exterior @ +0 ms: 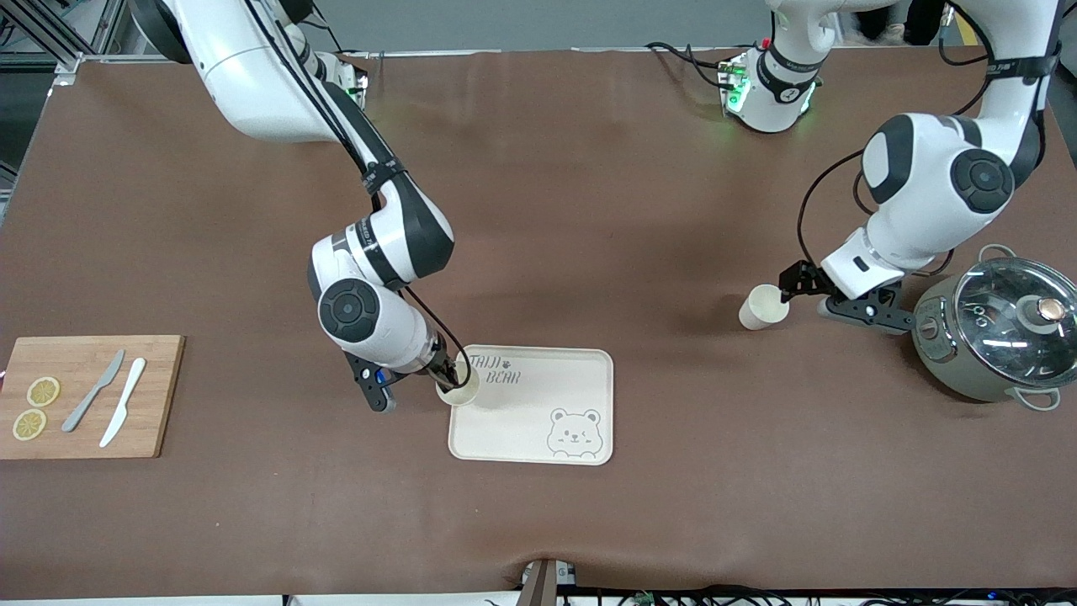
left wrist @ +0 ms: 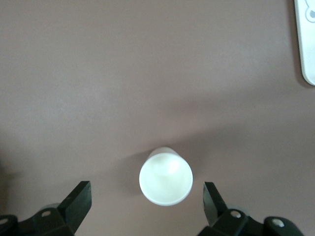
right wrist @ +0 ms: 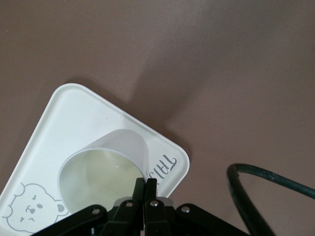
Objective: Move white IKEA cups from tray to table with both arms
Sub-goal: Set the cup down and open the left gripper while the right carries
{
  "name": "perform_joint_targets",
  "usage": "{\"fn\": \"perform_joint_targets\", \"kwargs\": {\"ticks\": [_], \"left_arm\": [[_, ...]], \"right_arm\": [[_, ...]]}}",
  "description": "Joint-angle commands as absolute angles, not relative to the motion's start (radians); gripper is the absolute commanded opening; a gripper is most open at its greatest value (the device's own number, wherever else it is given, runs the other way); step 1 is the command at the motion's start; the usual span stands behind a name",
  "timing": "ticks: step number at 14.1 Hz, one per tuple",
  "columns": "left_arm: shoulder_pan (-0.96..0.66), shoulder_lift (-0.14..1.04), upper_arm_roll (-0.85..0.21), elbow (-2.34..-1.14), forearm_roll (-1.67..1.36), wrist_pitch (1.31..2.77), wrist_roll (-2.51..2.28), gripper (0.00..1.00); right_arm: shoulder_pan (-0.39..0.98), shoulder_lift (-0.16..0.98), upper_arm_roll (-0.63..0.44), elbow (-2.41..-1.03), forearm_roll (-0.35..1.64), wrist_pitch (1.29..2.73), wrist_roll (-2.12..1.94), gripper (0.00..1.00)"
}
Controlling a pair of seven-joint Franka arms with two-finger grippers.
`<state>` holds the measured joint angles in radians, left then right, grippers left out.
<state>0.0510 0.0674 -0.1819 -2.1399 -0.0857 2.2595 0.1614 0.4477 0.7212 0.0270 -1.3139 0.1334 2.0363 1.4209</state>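
Note:
One white cup [exterior: 458, 385] [right wrist: 103, 172] is above the corner of the bear-print tray [exterior: 538, 421] [right wrist: 59, 118], by its lettering. My right gripper [exterior: 450, 374] [right wrist: 146, 183] is shut on this cup's rim, one finger inside and one outside. The cup is lifted clear of the tray floor. The other white cup [exterior: 763, 307] [left wrist: 165, 177] stands upright on the bare table toward the left arm's end. My left gripper [exterior: 808, 296] [left wrist: 145, 189] hangs well above it, open. Its fingers [left wrist: 78, 196] are above the cup without touching it.
A wooden board [exterior: 160, 396] with two lemon slices [exterior: 42, 391] and two knives [exterior: 123, 402] lies at the right arm's end. A grey pot with a glass lid [exterior: 1001, 324] stands close by the left gripper. A black cable [right wrist: 266, 182] loops near the right wrist.

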Motion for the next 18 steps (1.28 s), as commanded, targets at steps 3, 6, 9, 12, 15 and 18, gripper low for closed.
{"fn": "perform_joint_targets", "kwargs": {"ticks": [3,6,9,12,15,18], "left_arm": [[0.067,-0.067,-0.186,-2.122,-0.100,2.085,0.153,1.00],[0.067,-0.103,-0.186,-2.073,-0.100,1.999,0.117,1.00],[0.067,-0.100,-0.187,-2.020,-0.100,1.950,0.110,1.00],[0.067,-0.091,-0.187,-1.982,-0.100,1.945,0.110,1.00],[0.067,-0.074,-0.187,-1.928,-0.100,1.916,0.103,1.00],[0.066,-0.049,-0.186,-1.846,-0.097,1.864,0.037,1.00]], "right_arm": [[0.399,0.669,0.037,-1.322,0.140,1.930,1.286,0.00],[0.358,0.606,0.035,-1.394,0.140,1.911,1.160,0.00],[0.296,0.510,0.034,-1.535,0.140,1.942,0.981,0.00],[0.233,0.424,0.035,-1.702,0.140,2.044,0.823,0.00],[0.207,0.384,0.032,-1.779,0.135,2.079,0.732,0.00],[0.126,0.344,0.032,-1.854,0.130,2.092,0.554,0.00]]}}
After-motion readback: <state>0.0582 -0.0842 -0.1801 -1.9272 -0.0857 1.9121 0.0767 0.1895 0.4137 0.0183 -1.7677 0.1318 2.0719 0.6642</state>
